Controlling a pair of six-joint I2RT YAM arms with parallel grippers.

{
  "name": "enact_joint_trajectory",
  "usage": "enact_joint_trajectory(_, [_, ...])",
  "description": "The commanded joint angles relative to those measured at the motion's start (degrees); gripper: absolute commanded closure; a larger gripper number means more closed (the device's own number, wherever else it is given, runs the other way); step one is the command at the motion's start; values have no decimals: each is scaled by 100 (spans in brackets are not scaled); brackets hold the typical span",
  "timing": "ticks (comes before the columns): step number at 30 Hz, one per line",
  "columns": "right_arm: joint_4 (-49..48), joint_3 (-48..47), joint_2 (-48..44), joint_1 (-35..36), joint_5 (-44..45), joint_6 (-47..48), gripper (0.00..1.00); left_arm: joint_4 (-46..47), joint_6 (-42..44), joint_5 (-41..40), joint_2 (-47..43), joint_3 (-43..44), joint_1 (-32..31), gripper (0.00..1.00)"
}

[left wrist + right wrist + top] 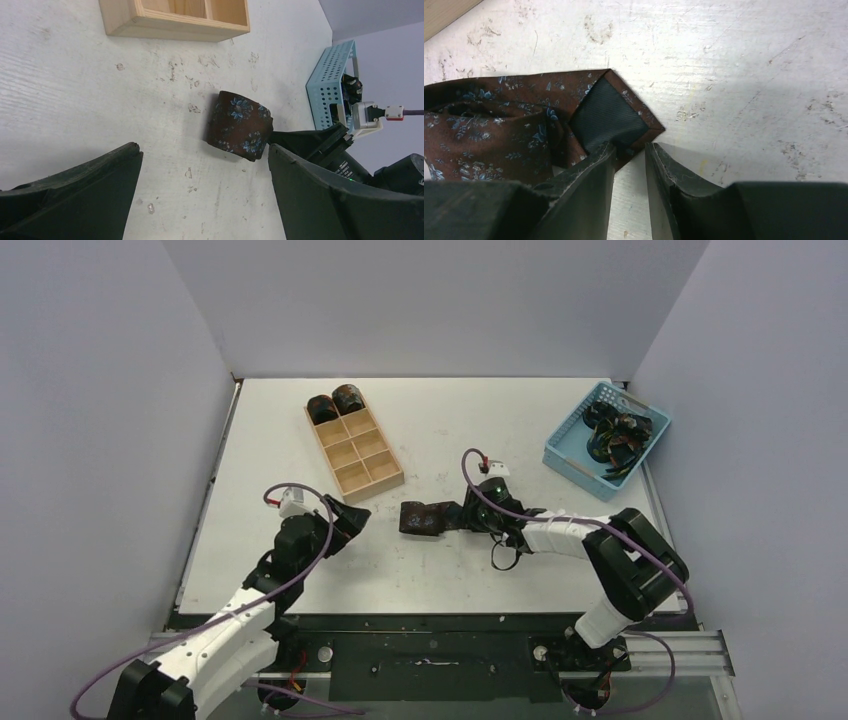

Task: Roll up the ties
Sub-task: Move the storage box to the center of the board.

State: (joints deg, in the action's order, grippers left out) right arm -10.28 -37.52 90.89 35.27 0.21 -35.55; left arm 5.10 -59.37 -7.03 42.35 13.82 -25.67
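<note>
A dark brown tie (420, 518) with small blue flowers lies partly rolled near the middle of the white bench (450, 420), its coil toward the left arm and its pointed end toward the right arm. The right end effector (462, 515) sits low at that pointed end. In the right wrist view its fingers are only narrowly apart, and the folded tip, with dark lining showing, reaches into the gap. Whether the right end effector (630, 150) actually pinches the cloth cannot be told from this angle. The left end effector (350, 521) is spread wide, apart from the coil and on its other side, touching nothing. Its own camera frames the tie (240, 125) between its two dark fingers (75, 200). Beyond the tie stands a tan wooden tray (372, 486) of eight compartments, with two coiled ties (336, 403) seated side by side in the far pair. At the far right of the bench a light blue basket (566, 447) holds a tangle of loose ties (615, 432).
</note>
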Motion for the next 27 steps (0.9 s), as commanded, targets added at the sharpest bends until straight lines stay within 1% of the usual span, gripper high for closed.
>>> enact_joint_trajectory(1, [127, -107, -217, -93, -166, 42, 67, 1055, 50, 588, 555, 250, 12, 4])
enact_joint_trajectory(2, [137, -80, -346, -90, -194, -1, 65, 1181, 106, 687, 755, 351, -1, 4])
enact_joint_trajectory(5, [254, -84, -664, -90, -270, -69, 58, 1537, 347, 1452, 1472, 670, -22, 4])
enact_joint_trajectory(9, [396, -283, -967, -91, -748, -64, 54, 1750, 511, 2205, 2230, 993, 7, 2])
enact_joint_trajectory(12, [204, -387, -1081, -1, -1230, -224, 55, 1446, 724, 2313, 2513, 1318, 42, 1])
enact_joint_trajectory(14, [119, -501, -1052, 143, -1336, -299, 56, 1200, 920, 2331, 2690, 1556, 48, 1])
enact_joint_trajectory(18, [251, -851, -721, 431, -1262, -227, 58, 1142, 1068, 2434, 2966, 1725, 69, 1])
enact_joint_trajectory(27, [125, -931, 1, 292, -1129, -215, 60, 1143, 1087, 2615, 3355, 1741, 106, 4])
